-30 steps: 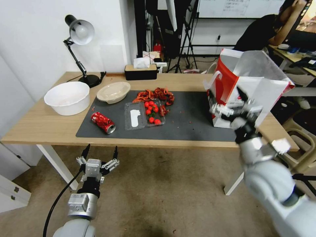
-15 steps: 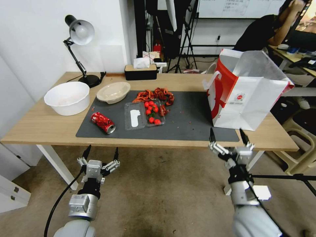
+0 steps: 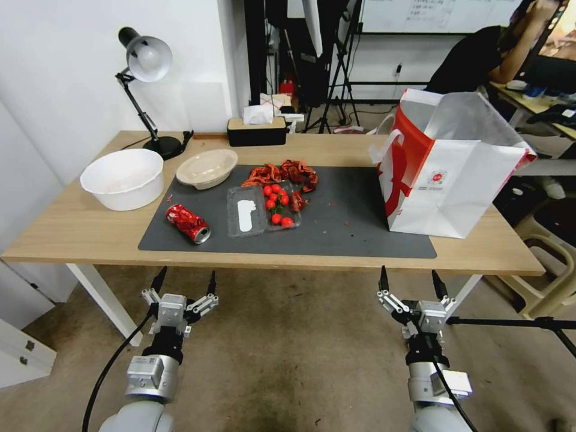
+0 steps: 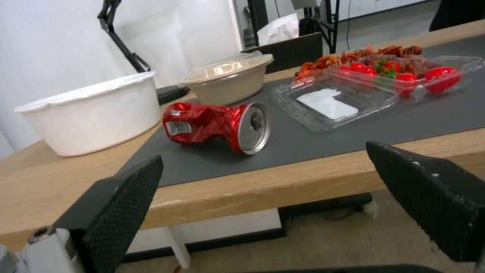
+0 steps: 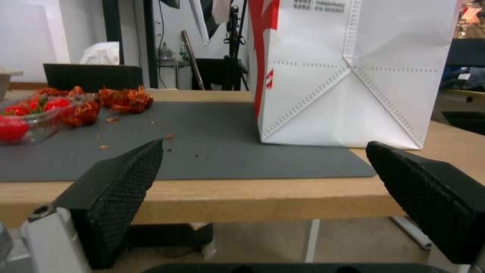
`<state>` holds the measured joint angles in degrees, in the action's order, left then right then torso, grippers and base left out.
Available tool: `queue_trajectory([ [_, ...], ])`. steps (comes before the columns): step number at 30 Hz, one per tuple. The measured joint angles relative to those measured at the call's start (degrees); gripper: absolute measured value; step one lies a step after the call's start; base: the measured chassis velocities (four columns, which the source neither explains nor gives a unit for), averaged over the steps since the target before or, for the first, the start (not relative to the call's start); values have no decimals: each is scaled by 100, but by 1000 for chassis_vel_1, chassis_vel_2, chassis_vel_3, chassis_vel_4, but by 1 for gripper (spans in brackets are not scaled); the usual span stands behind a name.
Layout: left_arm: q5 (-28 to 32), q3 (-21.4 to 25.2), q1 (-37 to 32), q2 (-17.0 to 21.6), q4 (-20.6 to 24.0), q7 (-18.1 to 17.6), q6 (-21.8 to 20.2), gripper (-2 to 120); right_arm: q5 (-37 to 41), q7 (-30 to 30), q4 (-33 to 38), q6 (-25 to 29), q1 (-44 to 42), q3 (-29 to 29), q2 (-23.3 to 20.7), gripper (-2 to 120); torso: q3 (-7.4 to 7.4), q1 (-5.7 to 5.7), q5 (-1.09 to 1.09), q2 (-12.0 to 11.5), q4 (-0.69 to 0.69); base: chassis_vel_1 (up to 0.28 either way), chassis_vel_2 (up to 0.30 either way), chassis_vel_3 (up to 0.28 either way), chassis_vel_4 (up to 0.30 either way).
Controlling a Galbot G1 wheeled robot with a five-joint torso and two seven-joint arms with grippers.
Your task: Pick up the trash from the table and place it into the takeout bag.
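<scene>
A crushed red can lies on the dark grey mat near the table's front left. Behind it sits a shallow beige bowl. An open clear clamshell holds cherry tomatoes, with red shell scraps beyond it. The white-and-red takeout bag stands open at the mat's right end. Both grippers are held in front of the table's front edge with nothing in them: the left gripper is open facing the can, and the right gripper is open facing the bag.
A big white bowl stands at the table's left. A desk lamp and a black tissue box line the back edge. Tripods stand behind the table and a chair to the right of it.
The right arm has dropped from in front of the takeout bag to just in front of the table's front edge, its gripper open throughout. The left arm has stayed put.
</scene>
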<state>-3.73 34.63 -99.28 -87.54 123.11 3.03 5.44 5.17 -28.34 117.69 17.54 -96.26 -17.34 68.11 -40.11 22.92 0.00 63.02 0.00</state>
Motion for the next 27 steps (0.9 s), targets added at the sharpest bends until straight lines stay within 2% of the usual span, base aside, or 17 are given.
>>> queue_trajectory([
  [13, 68, 4, 172, 54, -78, 5, 10, 100, 4, -24, -173, 5, 102, 31, 36, 100, 0, 0, 0, 0, 0, 0, 0, 0, 0],
  [20, 520, -120, 608, 287, -303, 19, -49, 100, 9, -19, -185, -32, 179, 30, 57, 100, 0, 1, 0, 0, -1, 0, 0, 0, 0],
  [27, 663, -225, 808, 371, -443, -13, -194, 100, 2, -16, -146, -55, 194, 29, 83, 100, 0, 0, 0, 0, 0, 0, 0, 0, 0],
])
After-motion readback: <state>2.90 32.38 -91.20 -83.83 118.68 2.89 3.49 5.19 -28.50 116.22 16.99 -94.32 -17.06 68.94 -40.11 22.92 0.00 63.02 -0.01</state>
